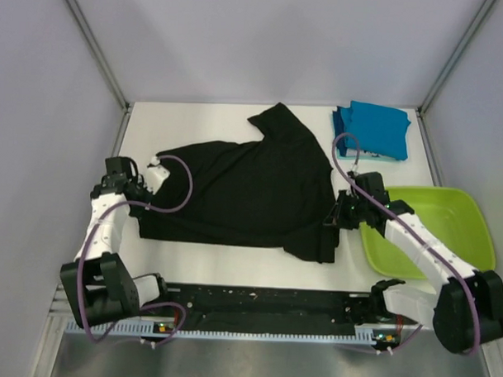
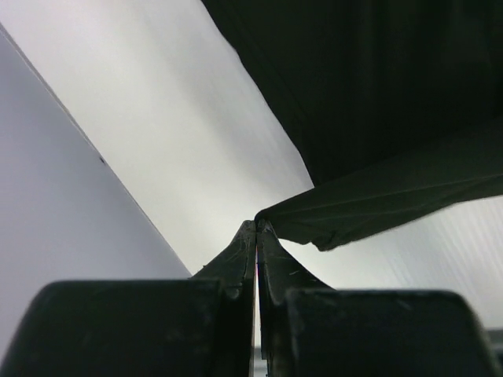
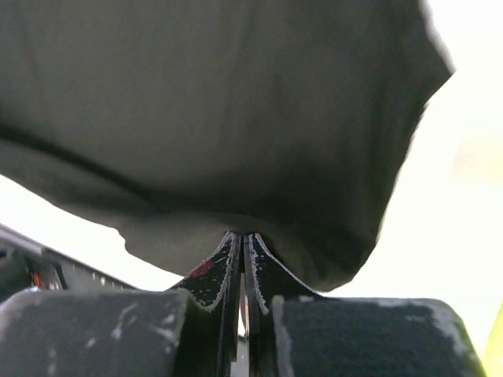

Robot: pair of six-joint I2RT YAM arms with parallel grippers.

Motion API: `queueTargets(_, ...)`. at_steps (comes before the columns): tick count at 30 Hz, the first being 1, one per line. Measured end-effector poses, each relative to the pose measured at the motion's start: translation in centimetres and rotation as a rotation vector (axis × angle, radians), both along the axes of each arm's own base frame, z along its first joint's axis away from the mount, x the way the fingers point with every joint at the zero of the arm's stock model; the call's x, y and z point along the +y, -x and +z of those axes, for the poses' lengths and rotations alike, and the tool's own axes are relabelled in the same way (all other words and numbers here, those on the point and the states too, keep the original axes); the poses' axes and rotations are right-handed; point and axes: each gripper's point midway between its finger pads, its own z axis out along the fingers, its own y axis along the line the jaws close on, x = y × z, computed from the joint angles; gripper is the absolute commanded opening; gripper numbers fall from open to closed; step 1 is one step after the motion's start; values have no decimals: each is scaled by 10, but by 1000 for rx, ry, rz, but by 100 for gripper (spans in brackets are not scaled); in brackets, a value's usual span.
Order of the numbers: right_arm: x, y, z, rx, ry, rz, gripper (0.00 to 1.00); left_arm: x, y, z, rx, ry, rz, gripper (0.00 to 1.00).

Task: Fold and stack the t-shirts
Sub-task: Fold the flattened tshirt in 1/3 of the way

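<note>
Item, left gripper [image 2: 256, 230]: jaws pressed fully together with no gap showing, pinching a thin folded edge of the black t-shirt [image 1: 243, 188] right at the tips, the cloth drawn away from them in a taut ridge toward the garment's body. Item, right gripper [image 3: 242, 238]: jaws likewise closed tight, nipping the cloth at the shirt's opposite side, the fabric draped over and above the tips. Judged purpose of the paired hold: one grip at each side edge keeps the shirt stretched between the arms, so it can be lifted or swung over as one fold without bunching. Item, black t-shirt: spread mostly flat across the middle of the table [image 1: 212, 125], its left edge at the left gripper and its right edge at the right, one sleeve or corner peaked up toward the back, the near right hem rumpled; no print visible from above. Item, teal-blue t-shirts [image 1: 373, 131]: folded square and stacked at the back right corner, well apart from both grippers. Item, lime-green tub [image 1: 457, 216]: at the right, just beside the right arm
</note>
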Motion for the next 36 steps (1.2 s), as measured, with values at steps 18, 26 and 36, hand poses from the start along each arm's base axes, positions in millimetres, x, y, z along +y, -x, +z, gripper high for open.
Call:
queueTargets(18,-24,-131,-17,-99,92,17,0,4,-100,-17,-27,133,63,0)
queueTargets(26,-21,-160,-19,-121,115,64,0,3,-106,-19,-32,100,61,0)
queueTargets(36,-32,-181,-29,-118,203,57,41,9,-120,-31,-28,113,138,47)
